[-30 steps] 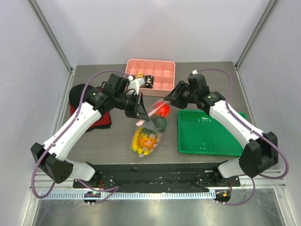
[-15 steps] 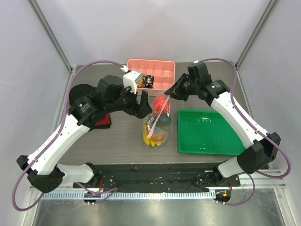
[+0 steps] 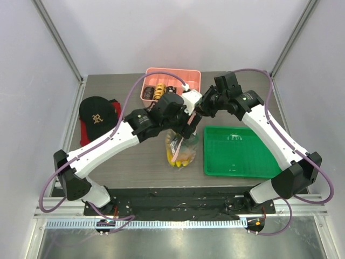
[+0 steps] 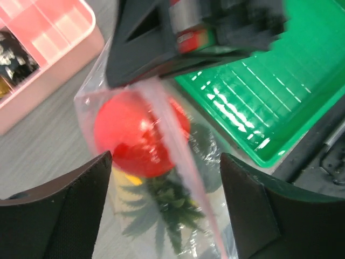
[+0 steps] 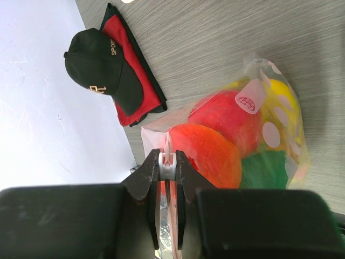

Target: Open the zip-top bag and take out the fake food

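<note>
Now pinching the top of the bag [image 5: 285, 145] with the right gripper [image 5: 168, 163], holding the left gripper [image 4: 164, 162] spread wide, leaving all fruit [image 5: 207, 154] inside.

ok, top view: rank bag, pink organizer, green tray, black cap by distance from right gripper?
1. zip-top bag, pinched by the right gripper.
2. pink organizer, behind.
3. green tray, front-right.
4. black cap, far left.
</note>
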Robot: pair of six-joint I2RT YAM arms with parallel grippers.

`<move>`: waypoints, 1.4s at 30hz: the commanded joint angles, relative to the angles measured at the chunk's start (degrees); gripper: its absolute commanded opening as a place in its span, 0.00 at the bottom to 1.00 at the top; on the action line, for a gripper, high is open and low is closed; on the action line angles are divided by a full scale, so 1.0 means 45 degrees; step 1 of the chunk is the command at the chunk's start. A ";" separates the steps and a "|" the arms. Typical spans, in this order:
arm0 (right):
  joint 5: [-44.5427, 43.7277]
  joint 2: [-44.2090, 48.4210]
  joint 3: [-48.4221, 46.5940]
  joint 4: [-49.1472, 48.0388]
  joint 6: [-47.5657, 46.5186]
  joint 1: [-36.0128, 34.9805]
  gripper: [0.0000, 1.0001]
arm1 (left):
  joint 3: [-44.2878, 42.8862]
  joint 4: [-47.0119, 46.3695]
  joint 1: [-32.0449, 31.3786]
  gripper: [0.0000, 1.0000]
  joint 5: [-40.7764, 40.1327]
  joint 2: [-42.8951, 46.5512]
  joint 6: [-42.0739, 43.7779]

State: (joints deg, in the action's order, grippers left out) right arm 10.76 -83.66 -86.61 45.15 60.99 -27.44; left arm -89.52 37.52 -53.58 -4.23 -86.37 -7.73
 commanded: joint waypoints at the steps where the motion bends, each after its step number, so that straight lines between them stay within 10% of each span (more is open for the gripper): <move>1: -0.0185 0.0192 -0.0461 0.0046 0.0371 -0.0210 0.02 | -0.0400 -0.1228 -0.0456 0.70 -0.2087 -0.0024 0.0760; 3: -0.0185 0.0211 -0.0461 0.0046 0.0333 -0.0249 0.02 | -0.0885 -0.0840 -0.0456 0.45 -0.2398 -0.0240 0.0605; 18: -0.0147 0.0582 -0.0403 -0.0637 0.0294 -0.0386 0.22 | -0.1885 0.1018 -0.0456 0.00 -0.1579 -0.1178 0.0487; 24: 0.0183 0.0953 0.0202 -0.1806 -0.2724 -0.0133 0.73 | -0.1653 0.1488 0.0108 0.00 0.0241 -0.0262 0.0605; 29: 0.1416 0.2278 0.2147 -0.4461 -0.8997 -0.0113 0.79 | -0.0170 0.0376 0.2467 0.00 0.5053 0.1573 -0.1675; 36: 0.3676 0.5093 0.6351 -1.0469 -1.0175 0.0883 0.94 | 0.1901 -0.2371 0.4794 0.00 1.0191 0.2629 -0.3649; 42: 0.7542 0.3711 0.6669 -1.1184 -1.1442 0.1078 0.91 | 0.2509 -0.3259 0.4954 0.00 1.1663 0.2689 -0.4338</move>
State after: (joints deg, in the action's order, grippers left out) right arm 30.52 -62.28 -56.16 3.92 16.19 -22.65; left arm -77.89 31.03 -31.40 37.58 -75.29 -23.29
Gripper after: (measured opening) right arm 0.928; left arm 0.005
